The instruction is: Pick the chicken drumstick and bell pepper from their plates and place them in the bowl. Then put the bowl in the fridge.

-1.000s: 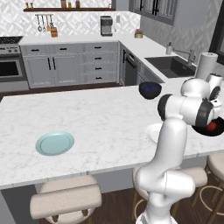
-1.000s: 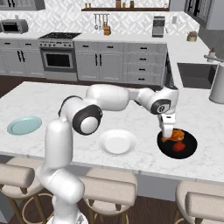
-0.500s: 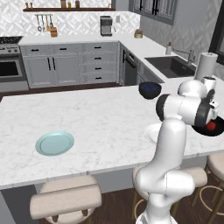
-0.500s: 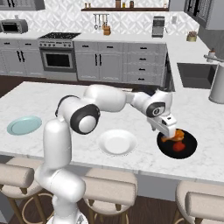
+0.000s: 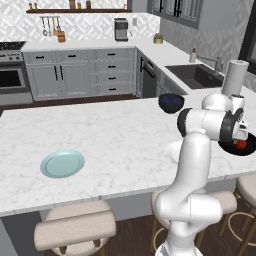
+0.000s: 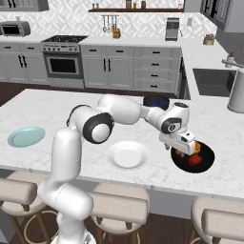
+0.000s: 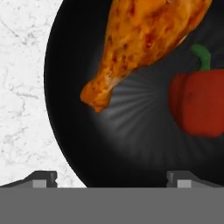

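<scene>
Hovering wide-open, empty two-finger gripper (image 7: 111, 179) over glossy black round bowl (image 7: 65, 131); risk: fingers bump orange-brown chicken drumstick (image 7: 144, 39) or dark-red bell pepper (image 7: 199, 103) when gripping the near rim.

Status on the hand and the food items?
Hand open, over black bowl. Orange-brown drumstick and red bell pepper both in bowl. Nothing in the way.

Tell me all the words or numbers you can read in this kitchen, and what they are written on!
None: no words, labels, brands, numbers or signs can be read in these pictures.
The chicken drumstick, the bell pepper and the bowl under them are plain.
The white plate, the teal plate and the marble counter carry no writing.
The coffee machine and the microwave at the back are too small to show any lettering.
</scene>
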